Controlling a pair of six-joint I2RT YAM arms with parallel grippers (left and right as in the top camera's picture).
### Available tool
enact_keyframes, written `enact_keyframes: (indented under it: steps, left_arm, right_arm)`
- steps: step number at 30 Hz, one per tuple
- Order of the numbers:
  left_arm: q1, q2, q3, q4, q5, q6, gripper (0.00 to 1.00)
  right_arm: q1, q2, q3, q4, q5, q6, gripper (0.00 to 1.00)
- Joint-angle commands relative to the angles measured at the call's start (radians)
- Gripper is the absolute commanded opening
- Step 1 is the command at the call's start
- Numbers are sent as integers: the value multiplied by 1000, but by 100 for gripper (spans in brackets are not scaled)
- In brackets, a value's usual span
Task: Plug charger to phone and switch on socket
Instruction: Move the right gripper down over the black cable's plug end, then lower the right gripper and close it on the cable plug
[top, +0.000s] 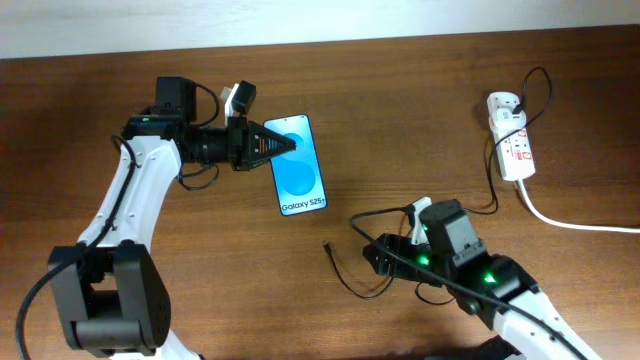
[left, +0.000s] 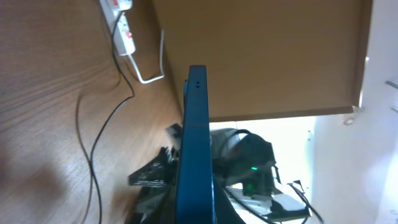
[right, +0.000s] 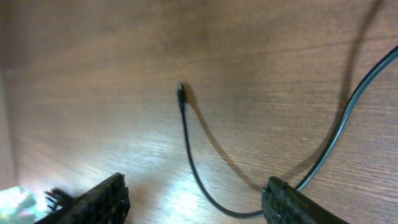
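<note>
The phone (top: 301, 168) is held screen-up above the table, blue with white "Galaxy S25+" text. My left gripper (top: 289, 144) is shut on its upper left part. The left wrist view shows the phone edge-on (left: 196, 118) between the jaws (left: 198, 213). The charger's thin black cable ends in a small connector tip (top: 328, 246) lying loose on the wood below the phone. My right gripper (top: 372, 259) is open and empty. In the right wrist view its jaws (right: 196, 200) straddle the cable, with the tip (right: 181, 94) ahead of them. The socket (top: 511, 136) lies at the far right.
The socket's thick white cord (top: 572, 222) runs off the right edge. The thin black cable loops from the socket's top end (top: 545, 85) down toward my right arm. The socket and its cord also show in the left wrist view (left: 124, 32).
</note>
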Motion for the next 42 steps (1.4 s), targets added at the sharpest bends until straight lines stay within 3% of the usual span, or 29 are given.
enact_keyframes:
  steps: [1, 5, 20, 33, 42]
  left_arm:
    - [5, -4, 16, -1, 56, 24, 0]
    - [5, -4, 16, -2, 36, 24, 0]
    - [7, -4, 16, -1, 37, 24, 0]
    - [264, -4, 16, -2, 40, 23, 0]
    - [307, -4, 16, -10, 40, 23, 0]
  right_arm:
    - [-3, 87, 58, -2, -45, -87, 65]
    - [-2, 205, 107, -8, -62, -127, 55]
    - [134, 446, 117, 154, -8, -175, 50]
    - [188, 461, 117, 268, -4, -198, 49]
    - [188, 461, 117, 311, 22, -201, 47]
